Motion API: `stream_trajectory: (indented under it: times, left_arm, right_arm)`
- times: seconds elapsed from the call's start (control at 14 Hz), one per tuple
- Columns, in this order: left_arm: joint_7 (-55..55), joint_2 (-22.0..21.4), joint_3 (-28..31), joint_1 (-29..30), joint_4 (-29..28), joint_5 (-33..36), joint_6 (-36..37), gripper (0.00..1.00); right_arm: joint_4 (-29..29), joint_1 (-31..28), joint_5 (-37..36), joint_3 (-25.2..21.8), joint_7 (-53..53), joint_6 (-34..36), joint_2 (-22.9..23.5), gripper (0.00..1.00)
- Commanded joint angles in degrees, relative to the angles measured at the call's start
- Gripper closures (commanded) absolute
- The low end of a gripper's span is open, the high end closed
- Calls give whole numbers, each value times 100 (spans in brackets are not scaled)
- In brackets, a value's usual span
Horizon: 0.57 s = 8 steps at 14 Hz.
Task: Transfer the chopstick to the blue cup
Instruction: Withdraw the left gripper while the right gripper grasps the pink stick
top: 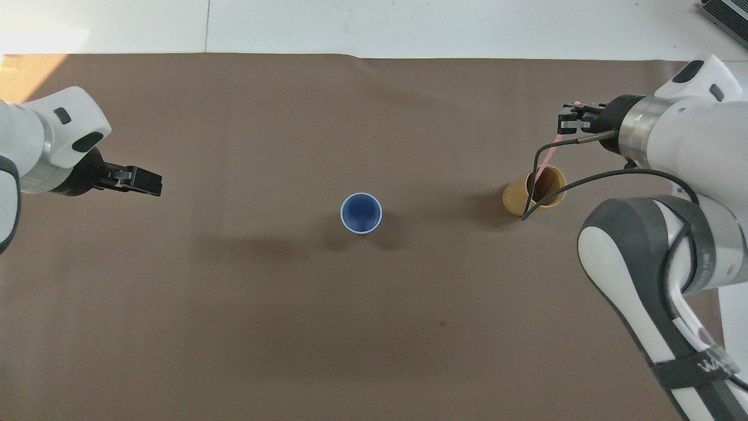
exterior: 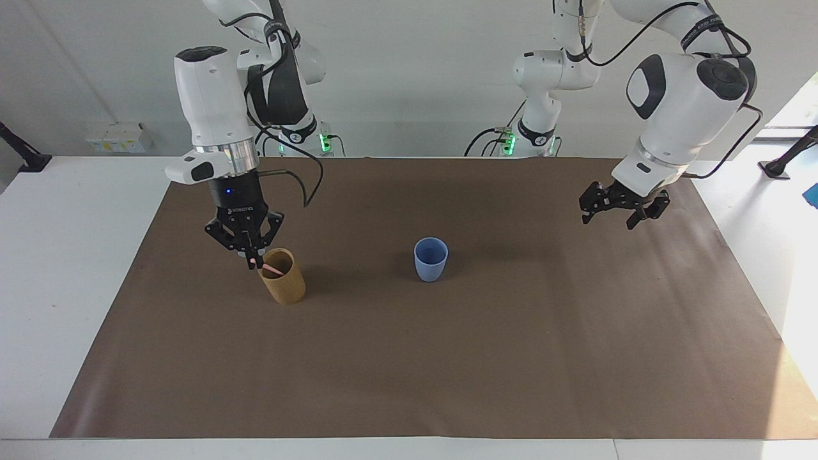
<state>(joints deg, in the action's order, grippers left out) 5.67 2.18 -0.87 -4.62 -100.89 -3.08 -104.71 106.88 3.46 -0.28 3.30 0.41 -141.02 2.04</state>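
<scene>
Facing view: right gripper [exterior: 250, 261] just above the rim of the tan cup [exterior: 282, 276], fingertips pressed together on the upper end of the chopstick [exterior: 269, 269]. Lower end of the pale pink stick down inside that cup, leaning against the rim, so not yet clear of it. Grip taken at the very top, probably so that the stick can be drawn straight up without knocking the wall. Blue cup [exterior: 430, 259] upright at the middle of the brown mat [exterior: 409, 370], well apart from the tan cup, toward the left arm's end, mouth open and nothing in it. Left gripper [exterior: 623, 207] up in the air over the mat at its own end, fingers spread, holding nothing; still drawing back from the blue cup, likely to leave the blue cup free for the delivery.

Overhead view: right gripper [top: 575, 118] over the mat a little past the tan cup [top: 534, 192], chopstick [top: 546, 158] slanting from the pinched fingertips down into the cup's mouth. Blue cup [top: 361, 213] alone at the centre, dark inside, no stick in it. Left gripper [top: 137, 180] out toward the left arm's end, fingers apart.

Judged from this: extraction step in hand, transfer hardly begun; lift, carry across and lowering into the blue cup all left to do.
</scene>
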Motion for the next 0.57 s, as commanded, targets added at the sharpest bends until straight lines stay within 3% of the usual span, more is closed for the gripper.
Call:
stream_trajectory:
  times: [0.0,0.36,0.5]
  left_arm:
    - [57,-359,-19,23,95,114,397,0]
    - [92,-385,-18,23,1281,343,1794,0]
    - [189,-542,-54,23,1257,309,1884,0]
  right_arm:
    - [79,58,142,47,178,135,-449,100]
    - [123,768,142,47,825,110,-696,100]
    - [70,1199,142,47,1372,75,-705,100]
